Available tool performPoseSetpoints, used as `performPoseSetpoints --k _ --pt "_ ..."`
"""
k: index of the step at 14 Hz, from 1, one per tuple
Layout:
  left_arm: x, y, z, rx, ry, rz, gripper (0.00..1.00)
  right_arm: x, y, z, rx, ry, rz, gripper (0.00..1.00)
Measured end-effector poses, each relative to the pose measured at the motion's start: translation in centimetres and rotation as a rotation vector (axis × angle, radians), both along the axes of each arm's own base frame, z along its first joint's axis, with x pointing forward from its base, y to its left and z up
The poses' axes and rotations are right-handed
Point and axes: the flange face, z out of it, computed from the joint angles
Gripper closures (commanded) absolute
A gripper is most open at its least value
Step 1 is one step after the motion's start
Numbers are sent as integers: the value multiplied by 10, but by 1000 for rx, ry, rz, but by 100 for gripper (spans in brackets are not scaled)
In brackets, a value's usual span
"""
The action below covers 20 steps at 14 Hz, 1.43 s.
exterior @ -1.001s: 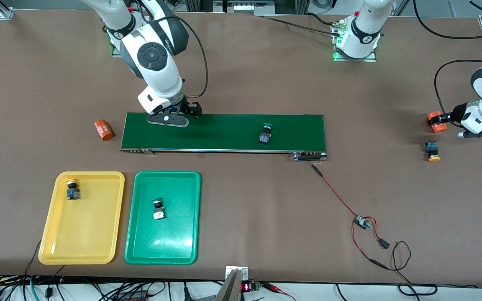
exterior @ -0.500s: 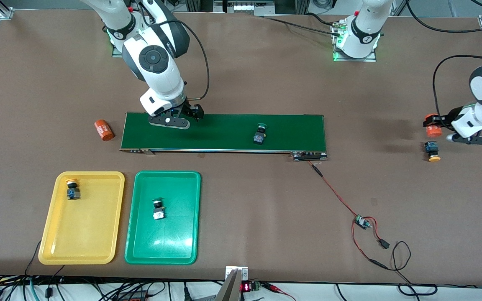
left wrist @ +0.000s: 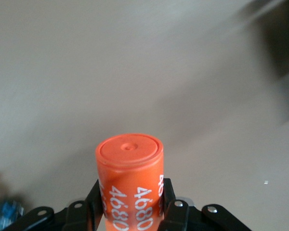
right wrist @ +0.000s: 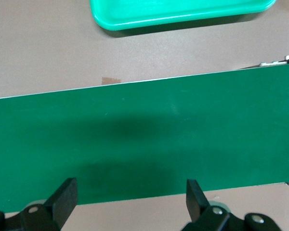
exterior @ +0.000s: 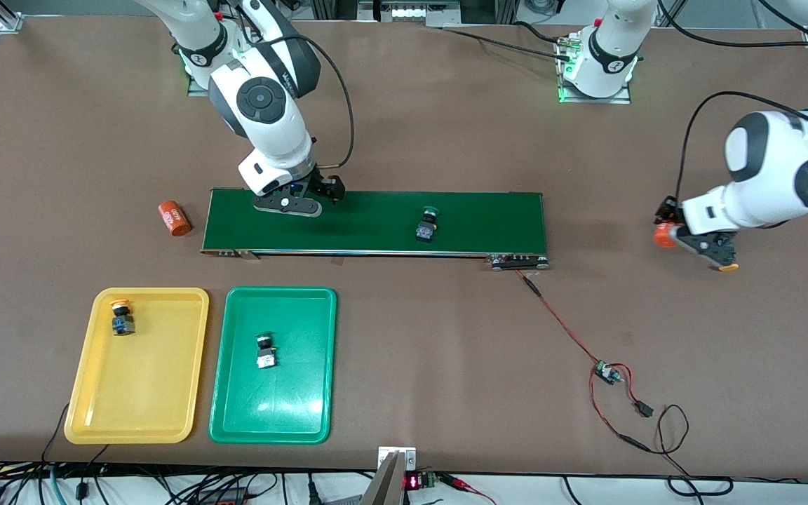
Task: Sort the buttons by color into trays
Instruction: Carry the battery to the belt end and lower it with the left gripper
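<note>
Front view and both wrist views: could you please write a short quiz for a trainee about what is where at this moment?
1. True or false: the left end effector grips a green-capped button.
2. What lies on the conveyor belt? A) a green-capped button B) a yellow-capped button C) a tray
3. Fill in: the yellow tray holds ___ button(s).

Key: 1 false, it grips the orange cylinder printed "4680"; 2 A; 3 one.
</note>
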Motion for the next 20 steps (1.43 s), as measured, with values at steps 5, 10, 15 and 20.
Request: performPoseSetpoints --k 5,10,15,20 --pt "2 -91 6 -53 -27 -391 100 0 0 -5 -9 1 8 0" --pt "-2 -197 22 -64 -73 -612 100 1 0 -9 -6 2 -7 0" --pt "-18 -266 17 -48 -81 -817 99 3 2 -12 6 -8 -34 0" --pt "-32 -308 3 -39 -103 -964 99 5 3 -16 -9 -37 2 0"
